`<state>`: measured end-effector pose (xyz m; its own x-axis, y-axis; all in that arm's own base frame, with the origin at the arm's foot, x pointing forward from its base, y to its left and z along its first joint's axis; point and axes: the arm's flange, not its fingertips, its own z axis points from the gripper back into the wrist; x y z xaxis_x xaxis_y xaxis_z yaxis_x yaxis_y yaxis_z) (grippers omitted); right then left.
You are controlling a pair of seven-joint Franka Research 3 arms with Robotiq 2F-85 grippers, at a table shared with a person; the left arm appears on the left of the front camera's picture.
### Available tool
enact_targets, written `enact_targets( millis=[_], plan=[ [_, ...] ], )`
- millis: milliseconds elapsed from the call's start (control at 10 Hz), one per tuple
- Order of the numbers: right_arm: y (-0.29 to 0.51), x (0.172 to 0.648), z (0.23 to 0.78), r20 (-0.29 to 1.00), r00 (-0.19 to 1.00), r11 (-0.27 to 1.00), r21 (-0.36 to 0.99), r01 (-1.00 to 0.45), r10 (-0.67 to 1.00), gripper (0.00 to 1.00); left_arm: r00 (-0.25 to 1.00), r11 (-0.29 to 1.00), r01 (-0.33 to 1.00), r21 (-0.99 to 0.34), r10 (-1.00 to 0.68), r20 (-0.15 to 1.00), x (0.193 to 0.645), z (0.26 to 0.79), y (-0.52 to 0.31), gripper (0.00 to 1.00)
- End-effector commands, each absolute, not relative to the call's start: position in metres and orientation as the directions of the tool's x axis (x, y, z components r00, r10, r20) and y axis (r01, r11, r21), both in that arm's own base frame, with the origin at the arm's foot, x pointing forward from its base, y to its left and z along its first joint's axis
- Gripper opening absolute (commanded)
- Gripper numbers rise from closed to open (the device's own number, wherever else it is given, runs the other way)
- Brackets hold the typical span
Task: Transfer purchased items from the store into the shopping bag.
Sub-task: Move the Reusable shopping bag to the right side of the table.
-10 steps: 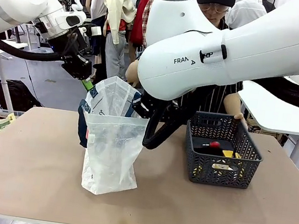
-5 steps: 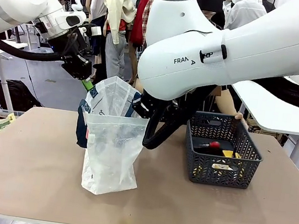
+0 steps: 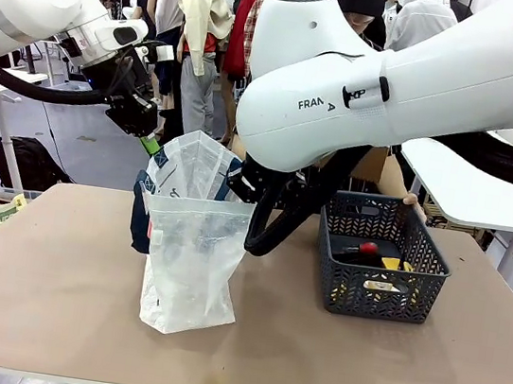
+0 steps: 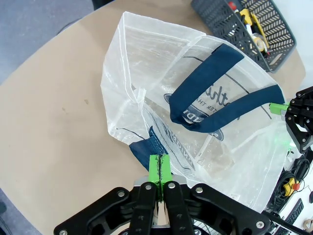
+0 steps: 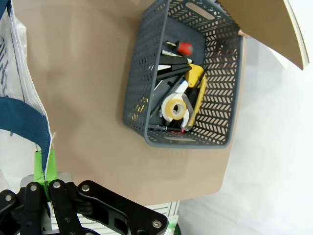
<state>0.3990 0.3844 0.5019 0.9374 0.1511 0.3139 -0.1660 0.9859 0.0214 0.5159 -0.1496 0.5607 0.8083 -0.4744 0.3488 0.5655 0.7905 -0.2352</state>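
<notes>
item 1, nearest: flat tan rectangular table top (image 3: 51, 297), bearing everything listed below.

item 2: upright translucent white plastic shopping bag (image 3: 193, 250) with dark navy fabric handles (image 4: 205, 73) and a black oval logo. it stands left of centre on the table with its mouth drawn wide. no contents can be made out through the plastic.

item 3: left gripper (image 4: 159, 165), black, two-fingered, green pads. the pads are pressed together on the bag's rim where a navy handle end joins it, raised toward the robot's left. judged purpose: to tension that side of the mouth.

item 4: right gripper (image 5: 43, 166), same make. its pads are closed on the opposite rim beside the other navy handle. judged purpose: with item 3, to hold the bag upright and open, since such thin plastic would likely slump by itself.

item 5: dark grey rectangular lattice-sided plastic basket (image 3: 378, 295), on the table to the bag's right, near it but apart.

item 6: purchased items (image 5: 178, 100), small goods in black, red and yellow plus a tan roll. all lie in the basket. judged status: transfer hardly begun.

item 7, farthest: a person's hand (image 3: 412, 201) at the basket's far rim. with both grippers occupied, moving the goods looks to fall to the person.
</notes>
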Motion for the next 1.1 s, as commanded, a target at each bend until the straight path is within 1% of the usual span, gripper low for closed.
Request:
enact_targets(
  millis=[0,1000],
  plan=[
    [0.3816,0.3958,0.5012,0.315,0.937,0.986,0.015,-0.164,0.151,0.0,0.806,0.789,0.567,-0.236,-0.474,0.354,0.5154,0.5628,-0.1485,0.0],
    [0.3816,0.3958,0.5012,0.315,0.937,0.986,0.015,-0.164,0.151,0.0,0.806,0.789,0.567,-0.236,-0.474,0.354,0.5154,0.5628,-0.1485,0.0]
  ],
)
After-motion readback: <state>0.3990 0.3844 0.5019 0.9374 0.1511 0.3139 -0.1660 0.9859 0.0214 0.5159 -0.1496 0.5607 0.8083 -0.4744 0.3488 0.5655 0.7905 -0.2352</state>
